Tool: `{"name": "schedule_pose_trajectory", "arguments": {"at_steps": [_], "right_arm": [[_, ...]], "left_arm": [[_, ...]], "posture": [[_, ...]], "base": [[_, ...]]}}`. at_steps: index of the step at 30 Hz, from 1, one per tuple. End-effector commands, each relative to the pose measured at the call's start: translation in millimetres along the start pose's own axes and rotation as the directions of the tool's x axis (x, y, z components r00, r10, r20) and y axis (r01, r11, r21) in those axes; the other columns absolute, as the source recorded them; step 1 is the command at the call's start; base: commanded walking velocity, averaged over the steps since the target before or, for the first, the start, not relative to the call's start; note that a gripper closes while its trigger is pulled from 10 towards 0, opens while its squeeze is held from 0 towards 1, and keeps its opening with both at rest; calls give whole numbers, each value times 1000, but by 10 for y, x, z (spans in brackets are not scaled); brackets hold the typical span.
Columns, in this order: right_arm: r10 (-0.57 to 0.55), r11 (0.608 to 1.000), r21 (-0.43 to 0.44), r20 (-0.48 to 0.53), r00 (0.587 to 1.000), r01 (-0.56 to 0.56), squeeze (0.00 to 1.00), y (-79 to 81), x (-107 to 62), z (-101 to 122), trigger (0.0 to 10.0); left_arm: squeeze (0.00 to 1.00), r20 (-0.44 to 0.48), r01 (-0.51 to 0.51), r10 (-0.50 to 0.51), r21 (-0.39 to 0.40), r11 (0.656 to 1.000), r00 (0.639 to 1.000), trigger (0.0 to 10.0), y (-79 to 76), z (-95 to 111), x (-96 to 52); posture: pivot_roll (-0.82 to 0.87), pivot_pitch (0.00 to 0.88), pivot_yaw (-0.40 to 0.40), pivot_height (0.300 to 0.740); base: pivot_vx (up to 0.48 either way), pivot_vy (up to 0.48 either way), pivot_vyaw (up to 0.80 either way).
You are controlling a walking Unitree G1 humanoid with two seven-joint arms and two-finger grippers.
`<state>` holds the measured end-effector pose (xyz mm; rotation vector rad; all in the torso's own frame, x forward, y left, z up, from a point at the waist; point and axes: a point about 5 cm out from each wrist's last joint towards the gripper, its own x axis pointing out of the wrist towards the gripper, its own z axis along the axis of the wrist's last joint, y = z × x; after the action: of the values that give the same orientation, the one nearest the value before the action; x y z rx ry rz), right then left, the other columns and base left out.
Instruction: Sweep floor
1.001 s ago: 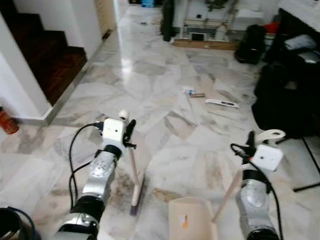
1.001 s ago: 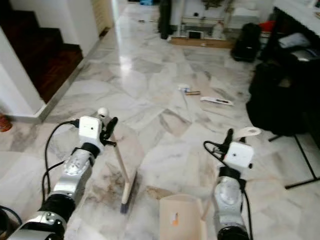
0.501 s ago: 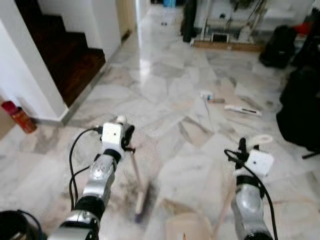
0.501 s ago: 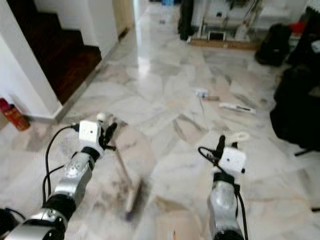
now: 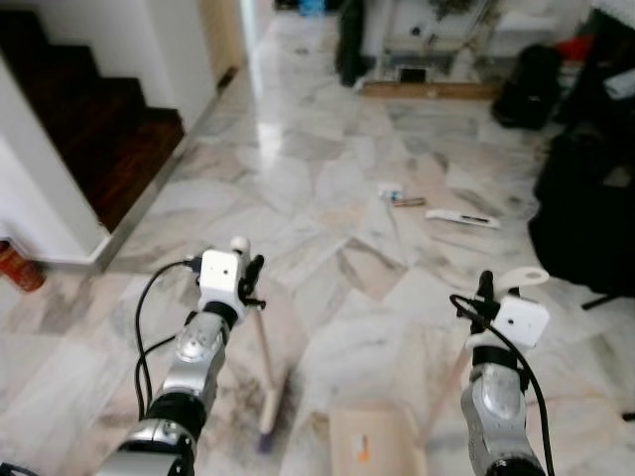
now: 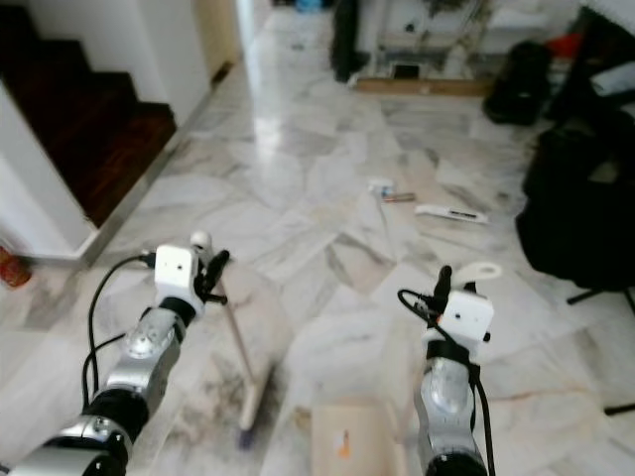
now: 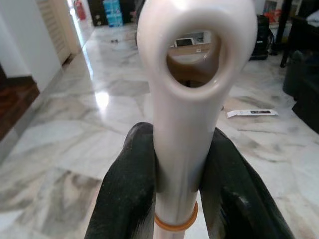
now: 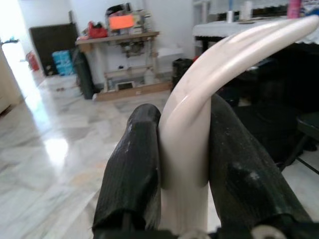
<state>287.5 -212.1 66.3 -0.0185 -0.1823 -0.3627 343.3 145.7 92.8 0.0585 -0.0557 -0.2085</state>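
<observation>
**Two grippers, each clamped on a cream handle over a marble floor**

Two silver arms reach forward over a pale veined marble floor [image 5: 327, 188]. The left gripper [image 7: 175, 164] holds the broom [image 5: 266, 372] by its cream handle: the wrist view shows both black fingers [image 7: 128, 189] pressed against the sides of the shaft, just below the handle's looped end and above an orange band. The shaft slants down from the gripper to the brush head, which rests on the floor between the two arms, just beside the dustpan. The head looks blurred, with a dark or bluish tip.

The right gripper [image 8: 183, 149] is closed around the curved cream handle of the dustpan [image 5: 375, 446]; its fingers [image 8: 133, 164] squeeze the handle from both sides. The handle's looped end sticks out above the white wrist block, and the stick runs down and toward the robot's left to the beige pan, which sits on the floor low in the head views, with a small orange mark on it.

Farther ahead on the floor lies some litter: a small white and blue scrap [image 5: 390, 191] and, near it, a long flat white piece [image 5: 461, 216]. A dark wooden staircase [image 5: 89, 119] rises on the robot's left, with a red object [image 5: 12, 266] at the wall's foot. Black bags [image 5: 585, 198] stand on the right.
</observation>
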Motion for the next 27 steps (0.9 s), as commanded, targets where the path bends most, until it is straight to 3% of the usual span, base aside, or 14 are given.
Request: {"name": "schedule_pose_trajectory", "arguments": {"at_steps": [1, 27], "right_arm": [[-5, 1000, 10, 58, 998, 5, 0, -10, 64, 110, 10000], [12, 1000, -1, 71, 997, -12, 0, -26, 142, 180, 10000]], "left_arm": [[0, 50, 15, -15, -10, 1000, 999, 10000, -62, 92, 53], [0, 59, -30, 31, -13, 999, 998, 10000, 7, 117, 69]], "posture": [[32, 0, 30, 740], [43, 0, 7, 740]], "base": [[266, 0, 0], [267, 0, 0]]}}
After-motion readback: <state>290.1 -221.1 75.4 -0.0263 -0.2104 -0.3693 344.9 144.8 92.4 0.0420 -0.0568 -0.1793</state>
